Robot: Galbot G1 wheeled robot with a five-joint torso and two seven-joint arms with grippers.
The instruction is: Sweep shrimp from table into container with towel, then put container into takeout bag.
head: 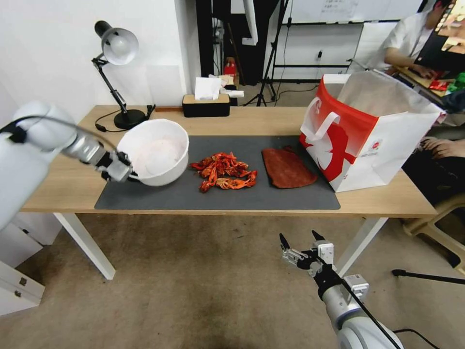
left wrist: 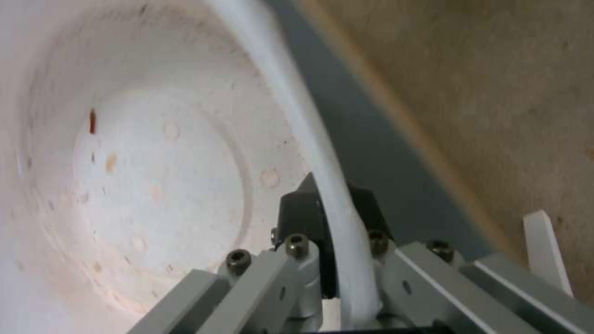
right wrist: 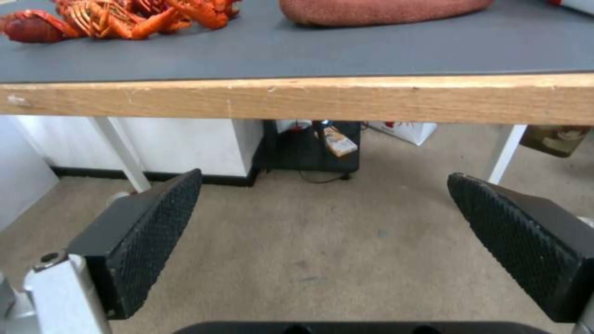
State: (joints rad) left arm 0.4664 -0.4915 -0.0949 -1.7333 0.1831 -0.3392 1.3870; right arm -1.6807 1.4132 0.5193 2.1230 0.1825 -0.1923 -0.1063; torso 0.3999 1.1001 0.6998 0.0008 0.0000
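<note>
Bowl: your left pincer [head: 127,170] is clamped on the rim of the bowl [head: 157,150], one finger inside the wall and one outside, as the left wrist view shows [left wrist: 334,222]. You have it lifted off the table and on the move, not set as a scoop to catch the shrimp.

Bowl contents: inside the grip, only faint orange stains and one red fleck show; no shrimp are in it.

Shrimp: the pile [head: 223,170] lies on the mat [head: 271,198], just beyond the bowl's mouth from your left pincer, close but apart from the rim.

Towel: the cloth [head: 287,167] lies flat past the shrimp, on the far side from the bowl.

Right pincer: it [head: 301,239] hangs spread wide and holding nothing, below the table [head: 68,179] edge; from it the towel [right wrist: 384,10] and shrimp [right wrist: 118,18] sit up and ahead on the mat.

Bag: it [head: 368,131] stands upright and open-topped, just beyond the towel, away from both pincers.

Stage: sweeping looks not yet begun.
</note>
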